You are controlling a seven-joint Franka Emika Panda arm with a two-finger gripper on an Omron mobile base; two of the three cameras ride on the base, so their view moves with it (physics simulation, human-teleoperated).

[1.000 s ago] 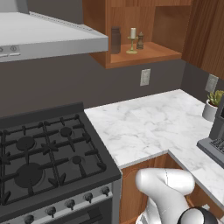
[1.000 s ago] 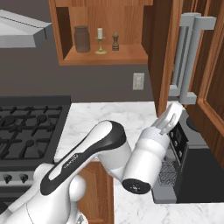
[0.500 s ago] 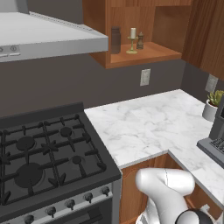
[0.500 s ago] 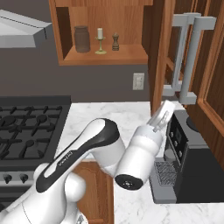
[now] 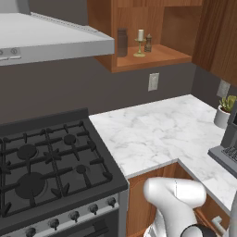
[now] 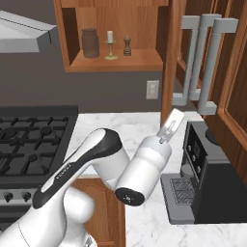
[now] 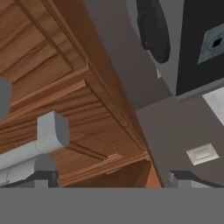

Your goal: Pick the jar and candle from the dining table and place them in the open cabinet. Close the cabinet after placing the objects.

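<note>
In the open cabinet (image 6: pixel 144 62) above the marble counter (image 5: pixel 152 132), the jar (image 6: pixel 90 43), the candle (image 6: pixel 110 45) and a small dark pepper mill (image 6: pixel 127 46) stand in a row on the shelf. Rightward, the gripper (image 6: pixel 171 126) hangs with fingers spread, holding nothing, beside a black coffee machine (image 6: pixel 205 181). No writing is legible.
</note>
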